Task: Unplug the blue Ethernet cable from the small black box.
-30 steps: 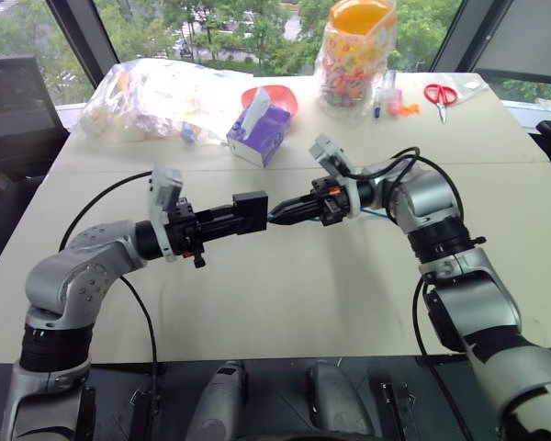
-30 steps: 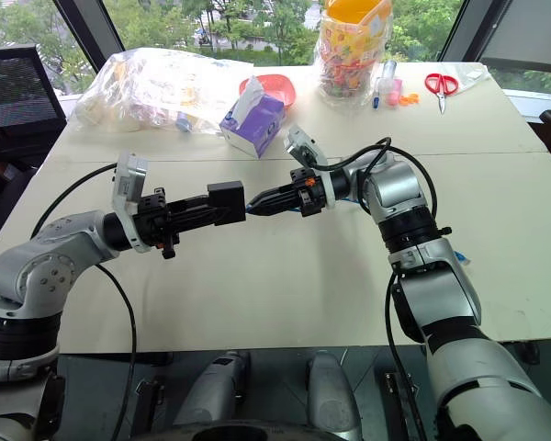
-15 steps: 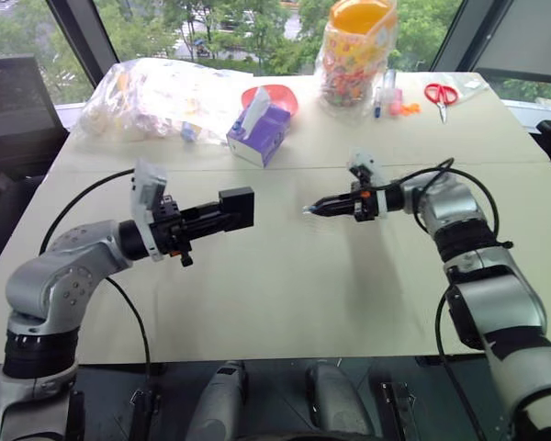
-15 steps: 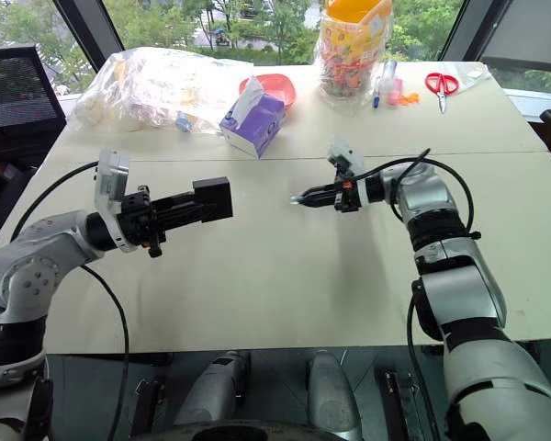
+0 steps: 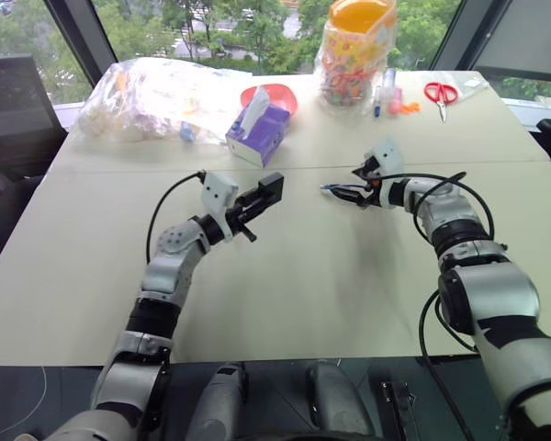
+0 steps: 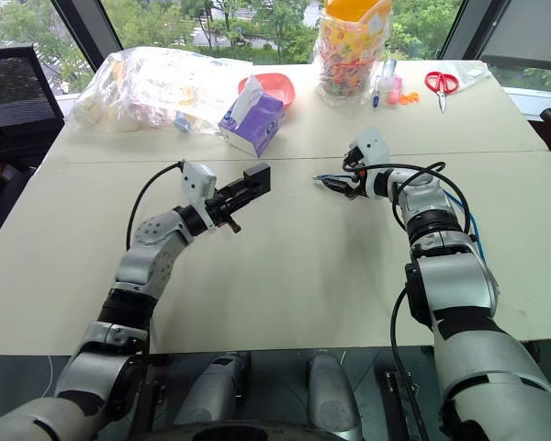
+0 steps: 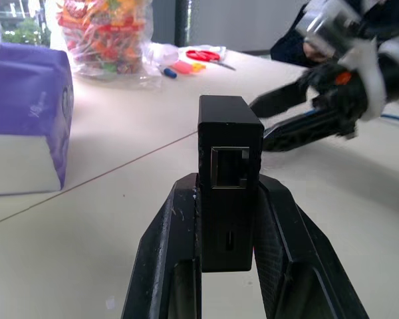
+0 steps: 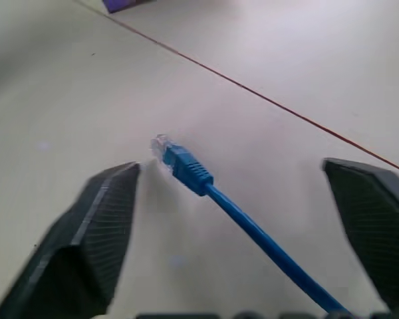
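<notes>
Right wrist view: blue Ethernet cable lies loose between spread jaws.

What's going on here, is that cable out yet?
Yes. The left hand is shut on the small black box, held above the table, and its port is empty. The right hand has opened wide, and the blue Ethernet cable lies loose between its fingers, plug free.
</notes>
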